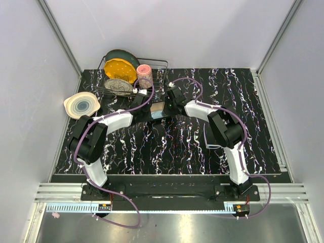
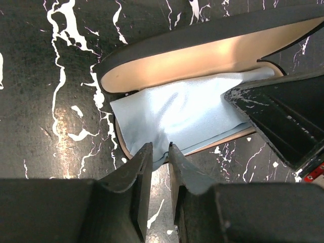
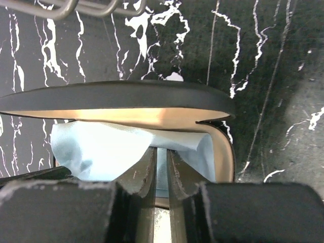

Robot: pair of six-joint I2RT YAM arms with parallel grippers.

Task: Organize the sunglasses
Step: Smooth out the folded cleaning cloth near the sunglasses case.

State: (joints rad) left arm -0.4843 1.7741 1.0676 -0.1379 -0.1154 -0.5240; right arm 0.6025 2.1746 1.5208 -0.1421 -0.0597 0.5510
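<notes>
Right wrist, pincer: the right pincer (image 3: 161, 162) stands narrow, with a fold of the light-blue cloth (image 3: 101, 147) caught between its fingers.
Right wrist, case: the black glasses case (image 3: 116, 95) lies open on the marbled black tabletop (image 3: 273, 61). Its tan lining is lit, and the cloth is spread in the tray beneath the raised lid.
Right wrist, background: a grey wire of the dish rack (image 3: 45, 11) crosses the top edge; the other wrist view does not show it.
Left wrist, pincer: the left pincer (image 2: 160, 158) is narrow at the case's near rim, and the cloth's edge droops between its tips. Whether it is clamped cannot be told.
Left wrist, extra: the right pincer's black finger enters from the right and lies over the cloth, seen here from outside.
Top, arms: both arms reach in and meet over the case, towards the back of the tabletop. The jaws are too small to read here.
Top, surroundings: only this view shows the rack's yellow plate (image 1: 120, 70) and pink cup (image 1: 145, 75), close behind the case, and a pale dish (image 1: 81, 105) at the left edge.
Sunglasses: the sunglasses cannot be made out in any view; the cloth covers the case's tray.
</notes>
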